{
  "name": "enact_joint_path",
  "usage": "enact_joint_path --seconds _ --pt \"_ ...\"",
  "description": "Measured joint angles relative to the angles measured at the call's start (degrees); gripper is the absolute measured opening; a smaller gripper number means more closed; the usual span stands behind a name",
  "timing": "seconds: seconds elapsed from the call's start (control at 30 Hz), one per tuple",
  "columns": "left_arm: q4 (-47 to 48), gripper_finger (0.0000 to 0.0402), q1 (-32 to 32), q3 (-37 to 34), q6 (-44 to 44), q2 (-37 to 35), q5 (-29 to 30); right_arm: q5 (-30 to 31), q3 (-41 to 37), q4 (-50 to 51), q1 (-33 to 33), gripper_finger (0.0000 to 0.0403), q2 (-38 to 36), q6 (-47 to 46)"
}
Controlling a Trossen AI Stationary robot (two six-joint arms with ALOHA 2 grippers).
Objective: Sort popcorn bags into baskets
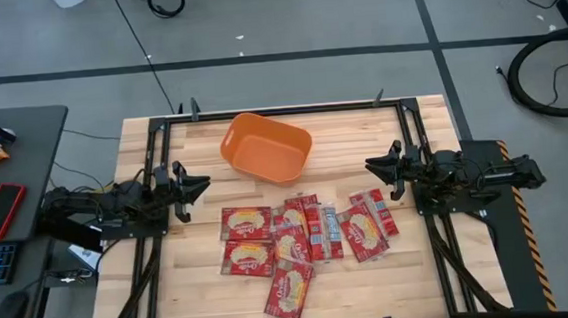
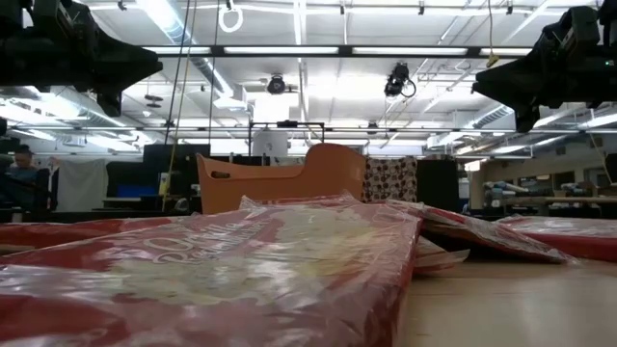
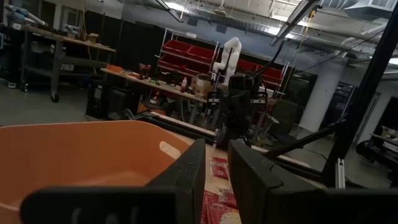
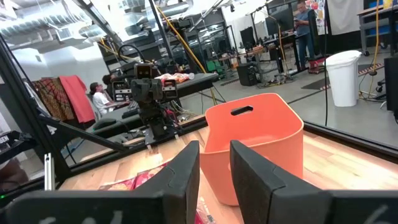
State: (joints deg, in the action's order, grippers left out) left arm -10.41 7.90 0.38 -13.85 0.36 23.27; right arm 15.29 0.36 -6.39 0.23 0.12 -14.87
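Observation:
An orange basket (image 1: 266,147) stands on the wooden table toward its far edge, a little left of the middle; it also shows in the low view (image 2: 280,178). Several red popcorn bags (image 1: 300,240) lie flat in an overlapping cluster in the middle of the table, nearer than the basket, the closest filling the low view (image 2: 241,260). My left gripper (image 1: 205,183) waits at the table's left side, level, pointing toward the basket (image 3: 81,155). My right gripper (image 1: 370,163) waits at the right side, facing the basket (image 4: 255,149). Both are narrowly open with nothing between the fingers.
A black side desk (image 1: 21,127) left of the table carries a red phone (image 1: 0,211), a keyboard and a mouse. Black frame rails (image 1: 153,148) run along the table's left, right and far edges. Bare wood lies near the front edge on either side of the bags.

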Motion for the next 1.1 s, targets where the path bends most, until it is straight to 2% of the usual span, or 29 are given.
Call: enact_joint_path --seconds 0.3,0.5,0.67,0.97,1.1 --pt "0.0 0.0073 0.0 0.0 -1.0 0.0 0.0 0.0 0.0 0.0 0.0 0.0094 0.0 0.0" --pt "0.0 0.0073 0.0 0.0 -14.1 0.0 -1.5 0.0 0.0 0.0 0.0 0.0094 0.0 0.0" --pt "0.0 0.0073 0.0 0.0 -19.5 0.0 -7.1 0.0 0.0 0.0 0.0 0.0094 0.0 0.0" --pt "1.5 0.0073 0.0 0.0 -16.7 0.0 -20.5 0.0 0.0 0.0 0.0 0.0094 0.0 0.0" --pt "0.8 0.0073 -0.1 0.0 -16.5 0.0 -20.3 0.0 0.0 0.0 0.0 0.0094 0.0 0.0"
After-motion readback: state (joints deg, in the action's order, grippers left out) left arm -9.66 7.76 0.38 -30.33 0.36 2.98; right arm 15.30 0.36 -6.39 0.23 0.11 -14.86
